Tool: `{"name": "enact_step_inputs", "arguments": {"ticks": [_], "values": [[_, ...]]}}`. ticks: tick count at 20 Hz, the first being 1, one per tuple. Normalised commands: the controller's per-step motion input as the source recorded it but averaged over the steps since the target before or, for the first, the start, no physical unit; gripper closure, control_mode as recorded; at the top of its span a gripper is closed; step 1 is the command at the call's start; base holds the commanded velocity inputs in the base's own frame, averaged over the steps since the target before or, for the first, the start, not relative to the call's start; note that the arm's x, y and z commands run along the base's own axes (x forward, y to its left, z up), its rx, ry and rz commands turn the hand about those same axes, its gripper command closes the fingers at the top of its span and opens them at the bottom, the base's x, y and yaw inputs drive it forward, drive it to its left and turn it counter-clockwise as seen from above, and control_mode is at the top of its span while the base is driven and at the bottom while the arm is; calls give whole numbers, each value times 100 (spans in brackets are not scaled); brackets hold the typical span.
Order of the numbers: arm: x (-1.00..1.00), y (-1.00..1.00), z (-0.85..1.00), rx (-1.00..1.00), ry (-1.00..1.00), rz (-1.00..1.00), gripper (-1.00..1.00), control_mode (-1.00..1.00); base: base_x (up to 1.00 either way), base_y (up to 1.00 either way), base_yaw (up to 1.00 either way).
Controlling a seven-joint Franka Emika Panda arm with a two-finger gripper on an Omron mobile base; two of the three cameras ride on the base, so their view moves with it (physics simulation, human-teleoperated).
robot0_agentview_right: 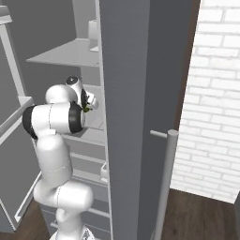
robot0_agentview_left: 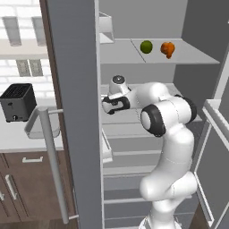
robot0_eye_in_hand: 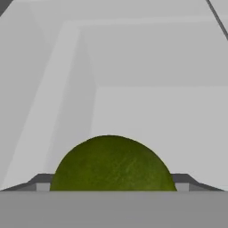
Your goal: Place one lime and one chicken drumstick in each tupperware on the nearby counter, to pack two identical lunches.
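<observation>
Lime seated directly ahead of gripper, centred between fingertips; round, no long axis; closure on lime not discernible.

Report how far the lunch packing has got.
Nothing looks packed yet: the tupperware on the counter looks empty. In hand: a lime sits between the gripper fingers inside the fridge, grip not confirmed. Left: another lime and a drumstick wait on the upper shelf.
</observation>
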Motion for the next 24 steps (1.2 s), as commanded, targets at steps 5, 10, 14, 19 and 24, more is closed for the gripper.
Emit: {"name": "enact_step_inputs", "arguments": {"ticks": [5, 10, 14, 19, 24], "values": [[-43, -36, -5, 1, -8, 0, 100, -100, 0, 0, 0], [-100, -91, 32, 5, -13, -1, 100, -100, 0, 0, 0], [-100, -88, 59, 11, 0, -1, 100, -100, 0, 0, 0], [-100, -47, 99, 12, 7, 0, 100, -100, 0, 0, 0], [-100, -2, 95, 4, 27, 0, 100, -100, 0, 0, 0]]}}
